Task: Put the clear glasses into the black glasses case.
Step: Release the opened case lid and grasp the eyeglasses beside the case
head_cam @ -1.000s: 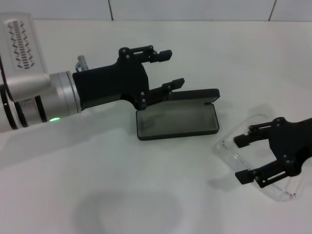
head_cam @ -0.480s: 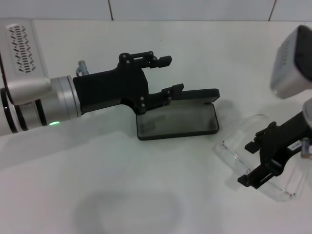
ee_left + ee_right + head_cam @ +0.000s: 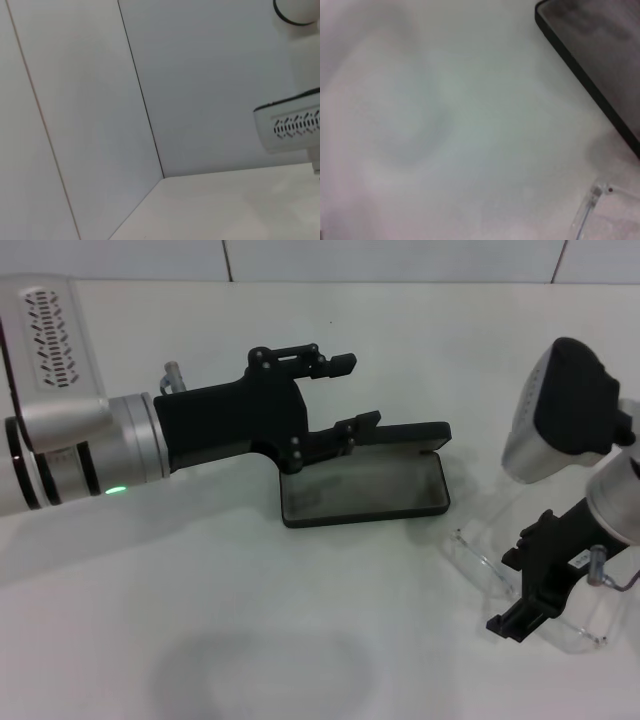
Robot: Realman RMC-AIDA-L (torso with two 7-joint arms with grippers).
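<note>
Case (image 3: 365, 485) is seen lying open on counter (image 3: 300, 640), left gripper (image 3: 350, 390) held over its raised lid, fingers apart. Clear glasses (image 3: 500, 565) sit beside case, right gripper (image 3: 525, 585) lowered onto them; its fingers are open.

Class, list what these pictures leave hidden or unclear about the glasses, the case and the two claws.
1. Head view: the right claw covers the middle of the clear glasses.
2. Head view: the left claw hides part of the black glasses case lid.
3. Right wrist view: case and glasses cut off by edges.
4. Left wrist view: neither object appears.
</note>
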